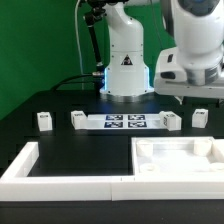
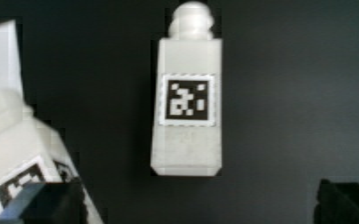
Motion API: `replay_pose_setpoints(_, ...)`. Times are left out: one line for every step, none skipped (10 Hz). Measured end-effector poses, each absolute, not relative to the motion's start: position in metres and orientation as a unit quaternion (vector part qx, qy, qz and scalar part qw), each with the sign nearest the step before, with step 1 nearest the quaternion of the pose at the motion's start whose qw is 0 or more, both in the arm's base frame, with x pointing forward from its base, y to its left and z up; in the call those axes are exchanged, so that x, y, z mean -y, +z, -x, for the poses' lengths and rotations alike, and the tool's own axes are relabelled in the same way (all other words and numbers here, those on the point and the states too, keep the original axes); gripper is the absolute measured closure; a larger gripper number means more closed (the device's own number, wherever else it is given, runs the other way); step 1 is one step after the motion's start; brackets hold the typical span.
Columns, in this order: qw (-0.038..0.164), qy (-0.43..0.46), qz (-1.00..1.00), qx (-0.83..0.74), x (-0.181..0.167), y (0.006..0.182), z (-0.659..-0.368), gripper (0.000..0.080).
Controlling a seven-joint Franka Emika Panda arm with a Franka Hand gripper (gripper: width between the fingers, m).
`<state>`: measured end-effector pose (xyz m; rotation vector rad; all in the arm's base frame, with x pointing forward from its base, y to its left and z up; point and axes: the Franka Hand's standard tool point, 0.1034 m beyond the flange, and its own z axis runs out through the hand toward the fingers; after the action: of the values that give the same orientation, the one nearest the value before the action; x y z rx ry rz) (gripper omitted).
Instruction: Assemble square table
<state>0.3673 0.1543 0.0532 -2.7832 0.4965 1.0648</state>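
Exterior view: the gripper hangs above 2 of the 4 legs at the exterior view's right, behind the square panel. Wrist view: its fingers are spread, holding nothing; 1 leg lies flat near them.

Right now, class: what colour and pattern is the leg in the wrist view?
White leg, black-and-white square tag; wrist view shows best.

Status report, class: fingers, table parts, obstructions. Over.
Fingers open, holding nothing. Leg lies loose beneath them. Square panel bare, no legs fitted. Second leg close beside.
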Motion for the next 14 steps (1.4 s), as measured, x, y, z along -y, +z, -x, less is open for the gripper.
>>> replay_pose_setpoints(0.065, 0.386, 0.907, -0.158, -0.155, 0.053, -0.365, 0.0150)
replay_pose_setpoints(0.067, 0.419, 0.892, -0.157, -0.152, 0.051, -0.364, 0.0150)
replay_pose_setpoints(0.070, 0.427, 0.887, -0.162, -0.153, 0.044, -0.365, 0.0150)
replay_pose_setpoints(0.073, 0.421, 0.888, -0.170, -0.158, 0.033, -0.358, 0.0150)
replay_pose_setpoints(0.070, 0.419, 0.890, -0.166, -0.161, 0.033, -0.355, 0.0150)
replay_pose_setpoints(0.070, 0.418, 0.890, -0.167, -0.160, 0.033, -0.356, 0.0150)
replay_pose_setpoints(0.070, 0.419, 0.890, -0.167, -0.160, 0.033, -0.356, 0.0150)
replay_pose_setpoints(0.072, 0.422, 0.888, -0.170, -0.161, 0.030, -0.352, 0.0150)
replay_pose_setpoints(0.072, 0.434, 0.881, -0.174, -0.163, 0.024, -0.340, 0.0150)
replay_pose_setpoints(0.070, 0.444, 0.876, -0.176, -0.164, 0.017, -0.332, 0.0150)
replay_pose_setpoints(0.074, 0.456, 0.868, -0.183, -0.166, 0.010, -0.325, 0.0150)
replay_pose_setpoints(0.073, 0.459, 0.866, -0.184, -0.167, 0.007, -0.323, 0.0150)
replay_pose_setpoints(0.073, 0.459, 0.866, -0.183, -0.166, 0.007, -0.324, 0.0150)
replay_pose_setpoints(0.073, 0.459, 0.866, -0.183, -0.166, 0.007, -0.324, 0.0282)
